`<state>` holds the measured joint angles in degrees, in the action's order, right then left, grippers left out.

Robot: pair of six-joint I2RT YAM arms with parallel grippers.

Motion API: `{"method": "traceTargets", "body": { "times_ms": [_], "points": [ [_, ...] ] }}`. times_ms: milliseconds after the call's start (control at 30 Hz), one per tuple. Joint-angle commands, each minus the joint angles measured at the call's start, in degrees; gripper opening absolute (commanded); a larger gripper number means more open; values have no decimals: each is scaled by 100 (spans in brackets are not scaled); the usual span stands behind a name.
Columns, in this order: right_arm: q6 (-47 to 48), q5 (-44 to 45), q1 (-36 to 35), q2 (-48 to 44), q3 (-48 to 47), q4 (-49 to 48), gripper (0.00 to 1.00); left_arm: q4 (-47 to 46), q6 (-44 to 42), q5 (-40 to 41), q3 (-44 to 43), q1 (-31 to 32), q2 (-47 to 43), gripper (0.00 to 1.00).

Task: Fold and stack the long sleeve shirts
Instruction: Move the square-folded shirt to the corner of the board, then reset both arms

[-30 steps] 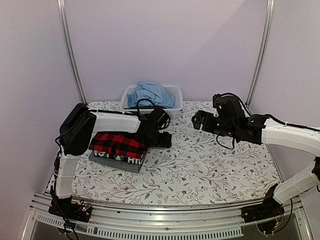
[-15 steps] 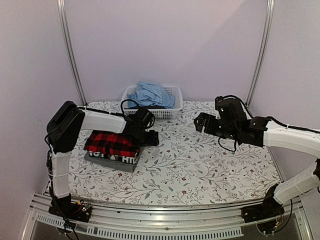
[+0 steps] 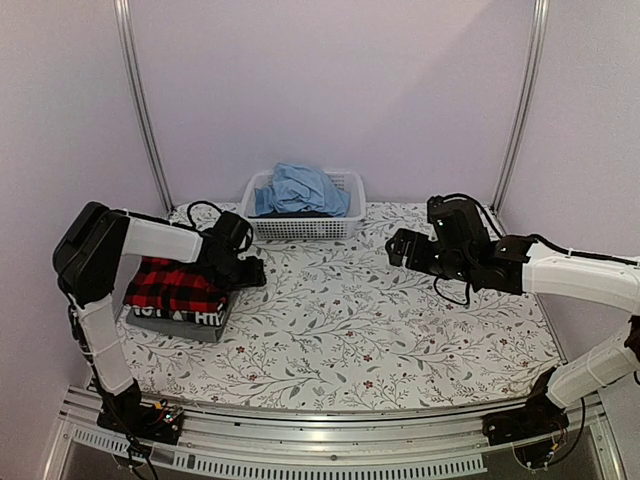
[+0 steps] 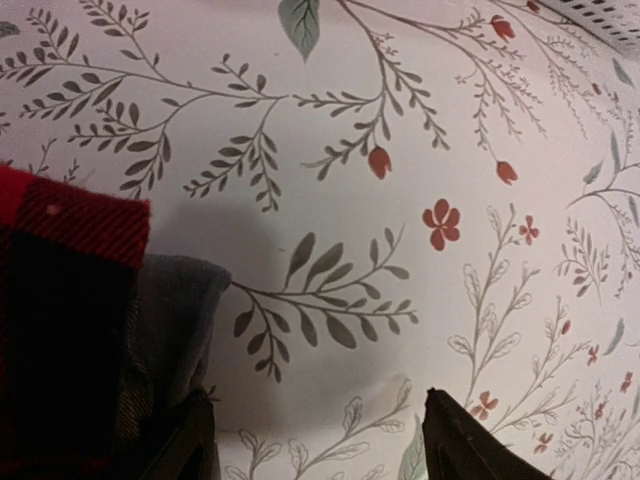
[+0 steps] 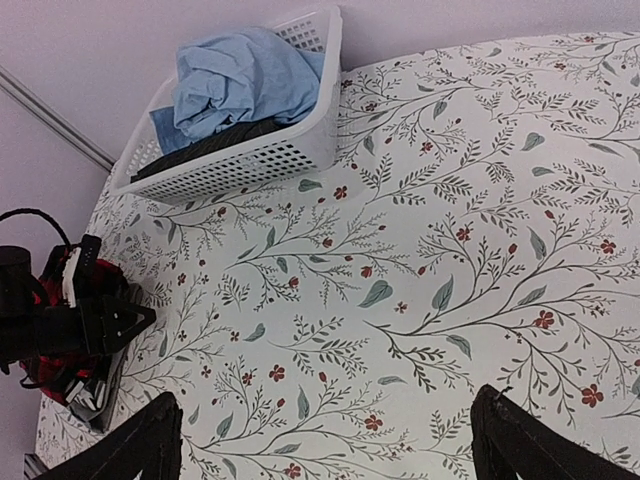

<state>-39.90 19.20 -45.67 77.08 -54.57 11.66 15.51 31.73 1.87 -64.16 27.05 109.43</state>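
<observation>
Both grippers stand spread and empty: left gripper [image 3: 252, 272] just right of the shirts, right gripper [image 3: 392, 246] well apart. Folded red-and-black flannel [image 3: 170, 288] tops a dark grey lettered shirt [image 3: 180, 322] on the left of the table [image 3: 400, 330].

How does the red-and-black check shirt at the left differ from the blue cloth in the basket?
The red-and-black check shirt is folded flat; the blue cloth lies crumpled in a heap. The shirt rests on a dark grey shirt; the cloth sits in the white basket at the far edge. The shirt is patterned, the cloth plain. Both are soft fabric.
</observation>
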Motion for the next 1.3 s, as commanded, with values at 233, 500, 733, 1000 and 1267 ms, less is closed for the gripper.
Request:
{"method": "traceTargets", "body": {
  "times_ms": [233,500,733,1000,1267],
  "points": [
    [20,-2,32,-32,207,-173,99,412,-366,-124,678,-845,-549,72],
    [94,-5,32,-120,278,-173,99,410,-481,-517,453,-906,-795,72],
    [225,58,32,-197,202,-30,99,315,-708,-774,199,-636,-1148,72],
    [332,158,31,-410,145,50,99,176,-918,-1035,-86,-147,-1680,72],
    [532,261,31,-570,-56,72,99,-192,-1084,-1492,-194,194,-2390,78]
  ]
}}
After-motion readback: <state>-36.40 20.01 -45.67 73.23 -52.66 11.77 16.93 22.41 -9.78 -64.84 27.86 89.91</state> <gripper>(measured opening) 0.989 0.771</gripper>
